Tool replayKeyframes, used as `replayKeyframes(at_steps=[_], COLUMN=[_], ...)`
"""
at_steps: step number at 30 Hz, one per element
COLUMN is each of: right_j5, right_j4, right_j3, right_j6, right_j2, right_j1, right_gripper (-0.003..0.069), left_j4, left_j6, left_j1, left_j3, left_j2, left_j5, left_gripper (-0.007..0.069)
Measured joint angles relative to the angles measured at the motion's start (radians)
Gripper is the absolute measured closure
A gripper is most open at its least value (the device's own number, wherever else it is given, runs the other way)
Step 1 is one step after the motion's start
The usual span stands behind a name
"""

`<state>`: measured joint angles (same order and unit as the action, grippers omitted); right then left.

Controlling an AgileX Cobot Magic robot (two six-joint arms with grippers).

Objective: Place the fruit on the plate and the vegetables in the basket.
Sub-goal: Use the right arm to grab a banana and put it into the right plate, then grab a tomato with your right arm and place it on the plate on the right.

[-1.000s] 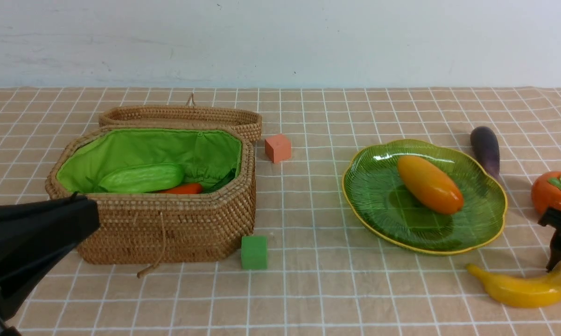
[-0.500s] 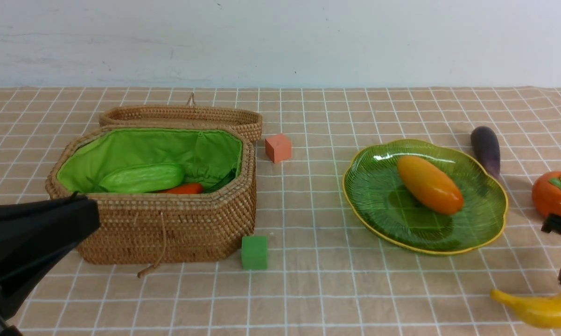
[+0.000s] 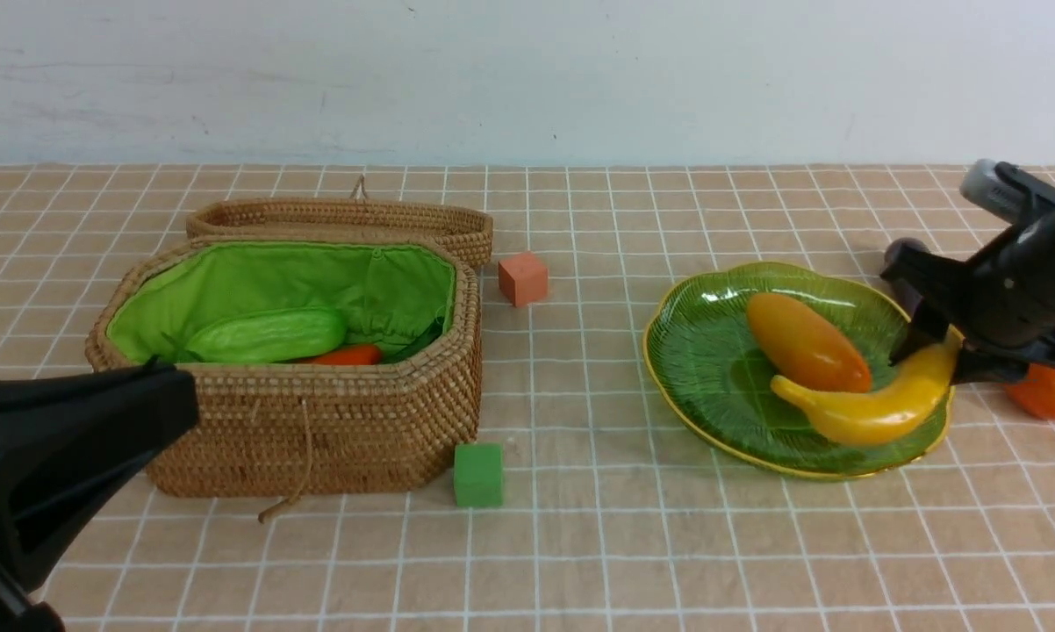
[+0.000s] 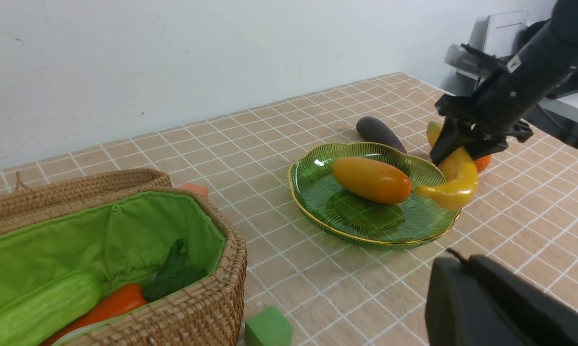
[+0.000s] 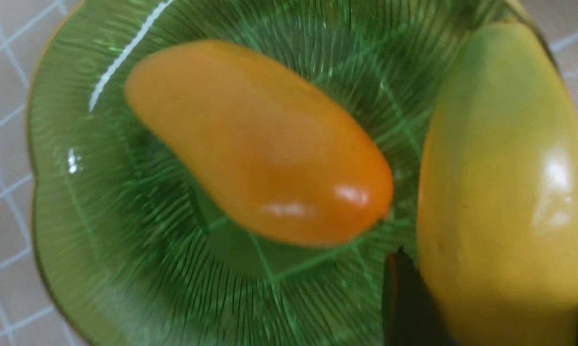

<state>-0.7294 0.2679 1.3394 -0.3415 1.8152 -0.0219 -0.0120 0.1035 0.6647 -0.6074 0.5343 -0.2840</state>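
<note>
I hold the glossy, curved yellow banana in my right gripper, jaws half-closed around it, over the plate's right gold rim, beside the mango. Bare checked cloth separates plate and basket. My left gripper sits closed on nothing.

Colour rundown: the tablecloth is tan with a white grid and the wall is off-white. Mid left, the basket is brown woven wicker with bright green lining; the cucumber is light green, the carrot orange-red. Right of centre, the plate is see-through green, ribbed, with a gold rim. The mango is yellow-orange, the banana yellow, the eggplant dark purple. Plus an orange cube and a green cube.
</note>
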Motion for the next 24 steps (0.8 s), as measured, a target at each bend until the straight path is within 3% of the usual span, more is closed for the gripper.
replayKeyframes(at_steps=[2,7,10,14,18,24], right_j5=[-0.004,-0.001,-0.051,-0.143,-0.220,-0.202], right_j4=[0.001,-0.002,-0.031,-0.140,-0.329,-0.249], right_j3=[0.039,0.085,0.128,0.196,0.230,0.230], right_j6=[0.000,0.000,0.008,0.042,0.039,0.087], right_j2=[0.049,0.077,0.071,0.040,0.012,0.076], right_j1=[0.000,-0.001,-0.009,-0.029,-0.117,-0.296], right_gripper=[0.0301,0.0103,0.0044,0.0052,0.0143,0.0185], left_j4=[0.012,0.012,0.012,0.012,0.012,0.012], left_j6=[0.000,0.000,0.000,0.000,0.000,-0.003], left_j1=[0.000,0.000,0.000,0.000,0.000,0.000], left_j3=[0.000,0.000,0.000,0.000,0.000,0.000], left_j2=[0.000,0.000,0.000,0.000,0.000,0.000], left_j5=[-0.002,-0.013,-0.015,-0.015,-0.015,-0.015], left_gripper=[0.0625,0.0625,0.0625,0.0624,0.0624,0.0624])
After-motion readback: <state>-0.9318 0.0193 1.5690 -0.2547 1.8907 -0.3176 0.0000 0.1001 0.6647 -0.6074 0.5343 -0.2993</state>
